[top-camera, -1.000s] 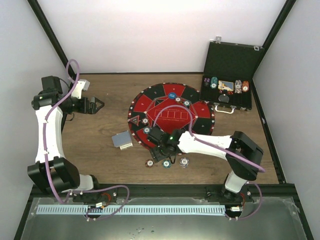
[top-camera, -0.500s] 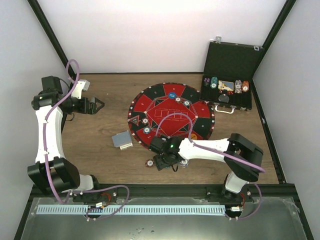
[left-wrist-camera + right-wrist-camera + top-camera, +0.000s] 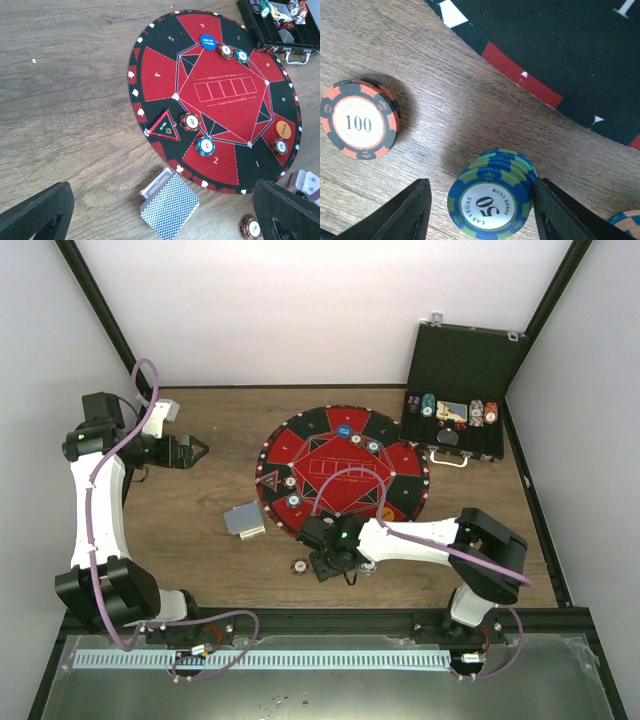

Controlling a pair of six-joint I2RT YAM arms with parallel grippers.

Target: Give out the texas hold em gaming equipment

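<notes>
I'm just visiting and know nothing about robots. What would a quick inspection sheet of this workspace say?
Surface: wooden table with a round red-and-black mat on it.
Job's things: card deck on the wood beside the mat; chips, a blue disc and an orange disc on the mat; a blue-green chip stack and an orange chip on the wood.
Clutter: open black case at the far right, chips inside.
Grippers: left gripper open and empty, off the mat; right gripper open, fingers either side of the blue-green stack.
Cables: a purple cable along each arm; the right one arcs over the mat.
Surroundings: white walls, black frame posts.
</notes>
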